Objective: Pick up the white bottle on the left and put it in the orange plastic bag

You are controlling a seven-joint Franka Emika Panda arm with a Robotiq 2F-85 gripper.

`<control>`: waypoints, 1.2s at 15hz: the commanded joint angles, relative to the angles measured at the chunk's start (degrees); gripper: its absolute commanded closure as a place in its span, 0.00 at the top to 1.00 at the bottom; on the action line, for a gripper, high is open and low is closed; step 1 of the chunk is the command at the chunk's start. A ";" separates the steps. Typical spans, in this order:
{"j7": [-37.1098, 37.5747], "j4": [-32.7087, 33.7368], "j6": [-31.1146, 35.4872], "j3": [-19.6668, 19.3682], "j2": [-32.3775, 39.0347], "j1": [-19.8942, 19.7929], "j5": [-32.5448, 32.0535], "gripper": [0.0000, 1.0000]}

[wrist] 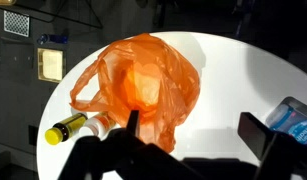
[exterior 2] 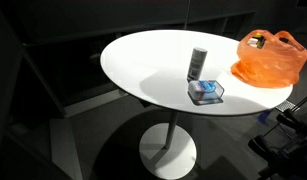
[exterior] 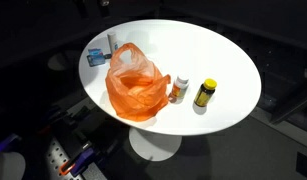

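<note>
Round table (exterior: 228, 55), broad open top, orange bag (exterior: 133, 85) near its rim.

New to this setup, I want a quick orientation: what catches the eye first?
The bright orange plastic bag stands out, slumped on the round white table. To one side of it sits a yellow bottle; on the other side, a white bottle stands upright beside a blue box.
</note>
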 commanded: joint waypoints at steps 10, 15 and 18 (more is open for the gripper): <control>0.24 1.26 0.65 -1.20 1.24 1.33 -0.69 1.00; 0.26 7.48 5.14 -0.76 7.66 1.47 -3.44 1.00; -0.11 13.03 7.88 -0.47 13.97 2.39 -4.84 1.00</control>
